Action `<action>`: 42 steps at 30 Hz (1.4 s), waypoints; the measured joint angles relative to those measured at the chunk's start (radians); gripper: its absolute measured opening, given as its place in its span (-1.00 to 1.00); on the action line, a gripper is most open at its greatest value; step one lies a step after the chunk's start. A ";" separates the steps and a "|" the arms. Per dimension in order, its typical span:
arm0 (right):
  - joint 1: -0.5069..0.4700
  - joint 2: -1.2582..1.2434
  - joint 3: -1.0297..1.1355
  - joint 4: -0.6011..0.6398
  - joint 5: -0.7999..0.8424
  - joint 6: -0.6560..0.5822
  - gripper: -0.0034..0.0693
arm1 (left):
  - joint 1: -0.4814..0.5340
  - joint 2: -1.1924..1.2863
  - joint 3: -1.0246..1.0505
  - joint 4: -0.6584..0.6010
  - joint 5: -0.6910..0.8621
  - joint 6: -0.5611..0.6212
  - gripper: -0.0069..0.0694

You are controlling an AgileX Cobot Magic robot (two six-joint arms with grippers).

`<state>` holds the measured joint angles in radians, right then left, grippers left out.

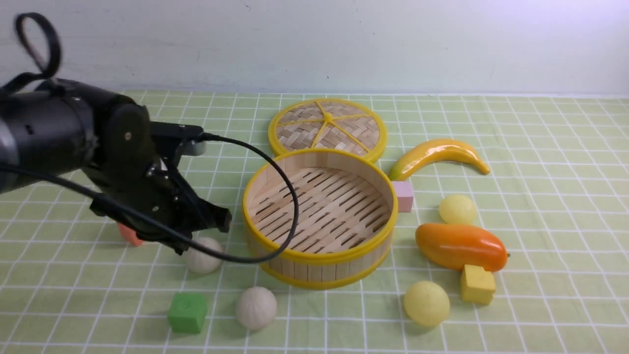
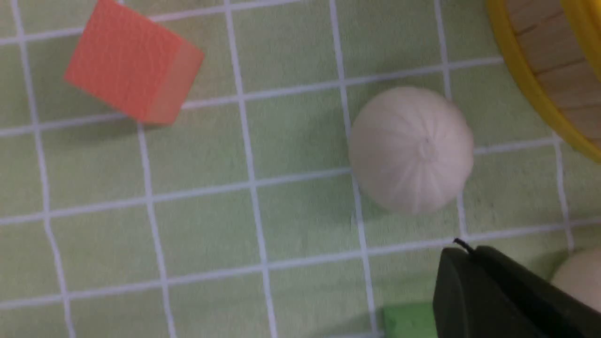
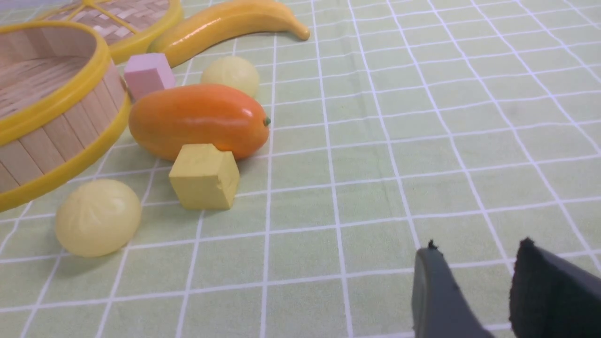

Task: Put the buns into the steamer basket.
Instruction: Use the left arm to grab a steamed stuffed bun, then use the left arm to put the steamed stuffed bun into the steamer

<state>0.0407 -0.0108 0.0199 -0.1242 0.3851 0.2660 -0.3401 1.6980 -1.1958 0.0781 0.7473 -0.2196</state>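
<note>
The steamer basket (image 1: 319, 268) stands mid-table with nothing in it. One off-white pleated bun (image 1: 204, 258) lies left of it and also shows in the left wrist view (image 2: 412, 149). A second off-white bun (image 1: 255, 307) lies nearer the front. Two pale yellow buns (image 1: 457, 209) (image 1: 426, 303) lie right of the basket; both show in the right wrist view (image 3: 231, 75) (image 3: 97, 217). My left gripper (image 1: 180, 249) is shut and empty, hovering just beside the first off-white bun (image 2: 462, 251). My right gripper (image 3: 474, 249) is open and empty, low over bare cloth, away from the buns.
The woven lid (image 1: 328, 129) lies behind the basket. A banana (image 1: 437, 155), an orange mango (image 1: 460, 246), a pink cube (image 1: 404, 195) and a yellow cube (image 1: 477, 284) are to the right. A green cube (image 1: 187, 312) and a red cube (image 1: 128, 235) are to the left.
</note>
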 joint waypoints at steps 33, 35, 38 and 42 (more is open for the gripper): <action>0.000 0.000 0.000 0.000 0.000 0.000 -0.25 | -0.008 0.089 -0.215 -0.023 0.086 0.049 -0.85; 0.000 0.000 0.000 0.000 0.000 0.000 -0.25 | -0.031 0.055 -0.264 -0.071 0.075 0.099 -0.85; 0.000 0.000 0.000 0.000 0.000 0.000 -0.25 | -0.071 0.072 -0.342 -0.131 0.041 0.152 -0.85; 0.000 0.000 0.000 0.000 0.000 0.000 -0.25 | -0.088 0.167 -0.421 -0.146 0.028 0.163 -0.85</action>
<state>0.0407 -0.0108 0.0199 -0.1242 0.3851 0.2660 -0.4279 1.8651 -1.6168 -0.0681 0.7755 -0.0570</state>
